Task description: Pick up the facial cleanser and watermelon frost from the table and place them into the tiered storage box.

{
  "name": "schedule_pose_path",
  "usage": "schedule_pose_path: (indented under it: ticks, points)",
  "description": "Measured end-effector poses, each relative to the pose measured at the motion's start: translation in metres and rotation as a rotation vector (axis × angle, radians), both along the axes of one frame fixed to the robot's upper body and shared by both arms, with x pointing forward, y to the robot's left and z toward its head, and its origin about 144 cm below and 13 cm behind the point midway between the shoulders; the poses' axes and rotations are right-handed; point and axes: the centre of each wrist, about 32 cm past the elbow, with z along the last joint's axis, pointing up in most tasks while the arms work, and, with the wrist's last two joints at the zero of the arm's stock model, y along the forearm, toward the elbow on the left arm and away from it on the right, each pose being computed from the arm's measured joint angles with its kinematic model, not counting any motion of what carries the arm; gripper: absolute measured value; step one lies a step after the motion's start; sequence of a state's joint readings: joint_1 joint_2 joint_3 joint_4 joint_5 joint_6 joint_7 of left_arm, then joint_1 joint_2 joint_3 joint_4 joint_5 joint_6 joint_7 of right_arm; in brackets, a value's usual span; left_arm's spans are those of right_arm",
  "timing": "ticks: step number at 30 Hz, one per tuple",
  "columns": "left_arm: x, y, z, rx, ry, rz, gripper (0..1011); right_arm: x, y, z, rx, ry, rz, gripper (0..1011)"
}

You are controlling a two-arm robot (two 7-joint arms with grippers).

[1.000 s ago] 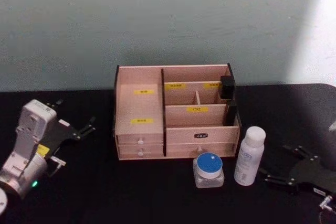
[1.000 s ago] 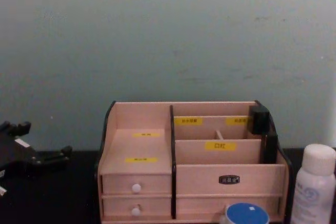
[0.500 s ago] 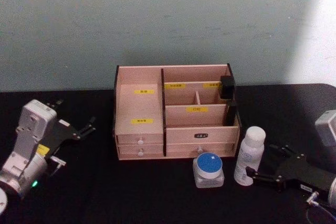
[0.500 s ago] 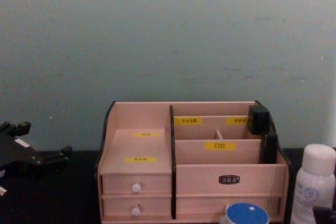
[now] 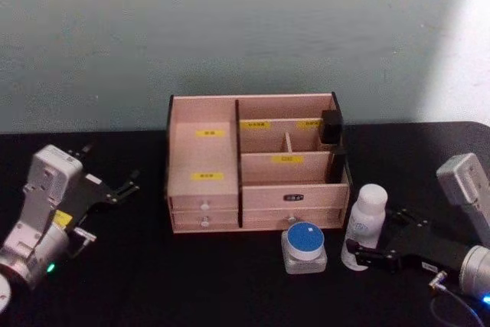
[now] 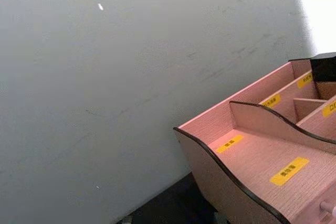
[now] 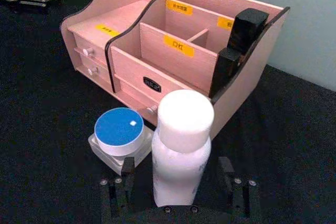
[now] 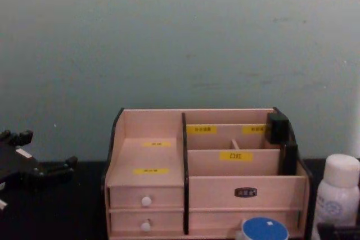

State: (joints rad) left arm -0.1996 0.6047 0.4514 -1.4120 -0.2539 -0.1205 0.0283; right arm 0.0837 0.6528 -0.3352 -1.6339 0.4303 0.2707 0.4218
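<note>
A white bottle (image 5: 365, 216) with a white cap stands on the black table right of a clear jar with a blue lid (image 5: 305, 244). Both stand in front of the tiered storage box (image 5: 205, 160). I cannot tell which one is the facial cleanser and which the watermelon frost. My right gripper (image 5: 372, 233) is open at table level, one finger on each side of the bottle (image 7: 181, 150), without closing on it. The jar (image 7: 119, 129) sits just beside it. My left gripper (image 5: 106, 174) is parked open far left of the box.
Two black objects (image 5: 334, 129) stand in the box's right-hand compartments (image 7: 247, 30). A pale wall rises close behind the box (image 8: 225, 155). The black tabletop (image 5: 191, 273) spreads between the left arm and the jar.
My right gripper has slid left along the table until its open fingers flank the white bottle. The bottle, jar, box and left arm have stayed put.
</note>
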Motion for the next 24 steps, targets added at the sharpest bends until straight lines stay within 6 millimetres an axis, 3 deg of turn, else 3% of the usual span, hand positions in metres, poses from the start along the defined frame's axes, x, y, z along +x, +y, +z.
schedule_pose_path:
  ticks: [24]
  points:
    - [0.0000,0.0000,0.0000,0.000,0.000,0.000,1001,0.0088,0.0080,-0.0020,-0.003,-0.001,-0.001,1002]
